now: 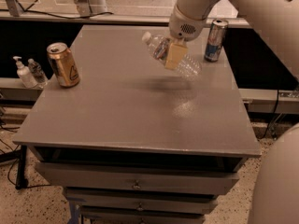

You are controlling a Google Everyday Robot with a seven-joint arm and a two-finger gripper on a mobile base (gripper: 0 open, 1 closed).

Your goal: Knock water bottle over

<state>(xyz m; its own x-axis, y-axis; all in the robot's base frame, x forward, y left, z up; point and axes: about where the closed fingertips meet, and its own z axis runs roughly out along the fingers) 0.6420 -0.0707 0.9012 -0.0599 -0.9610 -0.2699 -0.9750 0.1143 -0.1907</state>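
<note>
While the gripper (175,55) is hanging over the far half of the desk (117,120), just right of centre, its jaws are clasping the water bottle (189,66); the bottle is leaning steeply, cap toward the far left corner, seemingly clear of the surface; tipping is looking half done; laying it flat is remaining.

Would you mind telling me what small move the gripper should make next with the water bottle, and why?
Probably lower and release: the gripper, over the far half of the table, holds the water bottle tilted, cap up-left, apparently in the air above its shadow, so it is not yet down.
</note>
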